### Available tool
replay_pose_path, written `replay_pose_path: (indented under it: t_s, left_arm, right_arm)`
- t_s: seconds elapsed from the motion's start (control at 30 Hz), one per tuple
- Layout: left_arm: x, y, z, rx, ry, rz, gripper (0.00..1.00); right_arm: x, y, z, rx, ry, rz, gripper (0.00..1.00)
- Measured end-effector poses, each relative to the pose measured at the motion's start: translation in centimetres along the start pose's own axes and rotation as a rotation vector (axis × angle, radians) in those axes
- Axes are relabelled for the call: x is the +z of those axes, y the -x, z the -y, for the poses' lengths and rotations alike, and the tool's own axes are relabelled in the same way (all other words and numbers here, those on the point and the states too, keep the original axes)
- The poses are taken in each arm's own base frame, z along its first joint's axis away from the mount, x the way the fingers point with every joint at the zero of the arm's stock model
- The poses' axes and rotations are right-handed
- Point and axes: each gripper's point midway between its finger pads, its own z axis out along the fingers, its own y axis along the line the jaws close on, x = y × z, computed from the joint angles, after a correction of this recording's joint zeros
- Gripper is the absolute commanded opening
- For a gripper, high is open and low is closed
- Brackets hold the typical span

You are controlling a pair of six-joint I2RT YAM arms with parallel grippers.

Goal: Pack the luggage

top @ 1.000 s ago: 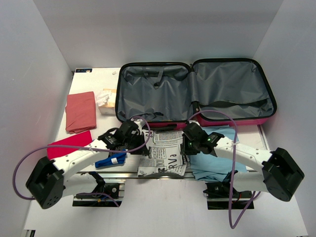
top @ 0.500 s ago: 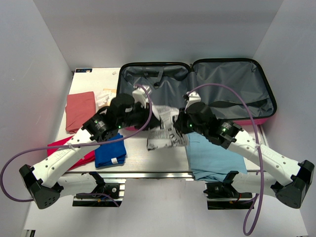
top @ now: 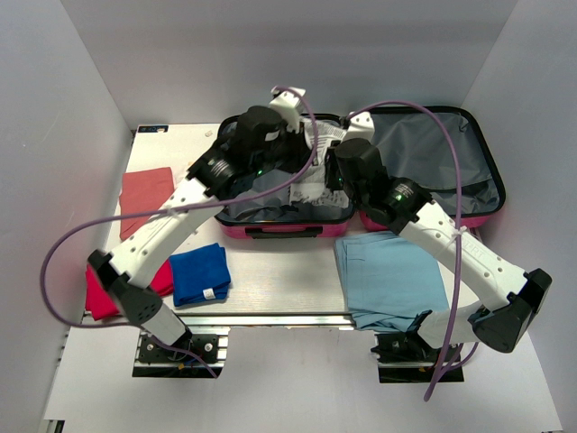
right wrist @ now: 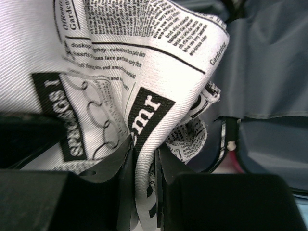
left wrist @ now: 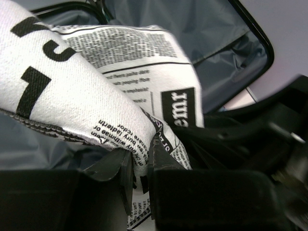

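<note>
Newsprint-patterned cloth (top: 311, 183) above open pink hard-shell suitcase (top: 281, 230).
Left gripper (left wrist: 142, 168), right gripper (right wrist: 144, 163) pinch thin folds; slipping could dump it crooked.

left arm (top: 171, 230): white moulded link shells, black joint housings, black block at the far end from the jaws
right arm (top: 451, 248): same white shells, black joints and end block
purple cable (top: 42, 275): one thin loop per arm, starting just behind the jaws
green light (top: 255, 167): small glow on each black housing behind the jaws
left gripper (left wrist: 140, 174): matt black, two flat fingers
right gripper (right wrist: 143, 171): matt black, flat fingers, rounded inner edges
</note>
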Motion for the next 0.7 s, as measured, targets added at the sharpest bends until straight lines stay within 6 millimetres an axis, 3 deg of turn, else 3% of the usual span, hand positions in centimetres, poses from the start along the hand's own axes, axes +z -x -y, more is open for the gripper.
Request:
replay_pose_path:
  t_s: [0.13, 0.27, 0.47, 0.7]
  left_arm:
    - [3.3, 0.3, -0.8, 0.014, 0.019, -0.012, 0.00]
    - [6.9, -1.6, -3.9, 0.007, 0.085, -0.075, 0.00]
    - [11.0, -4.2, -11.0, 0.002, 0.200, -0.145, 0.00]
    - [15.5, -7.7, -17.1, -0.039, 0.256, -0.216, 0.00]
  right_arm:
    - [0.7, 0.9, 2.0, -0.007, -0.068, 0.023, 0.00]
    - [3.0, 0.8, 4.1, -0.035, -0.127, 0.010, 0.00]
    - [9.5, -1.0, 5.4, -0.048, -0.148, -0.048, 0.00]
    - [17.1, -3.6, 5.9, -0.042, -0.130, -0.122, 0.00]
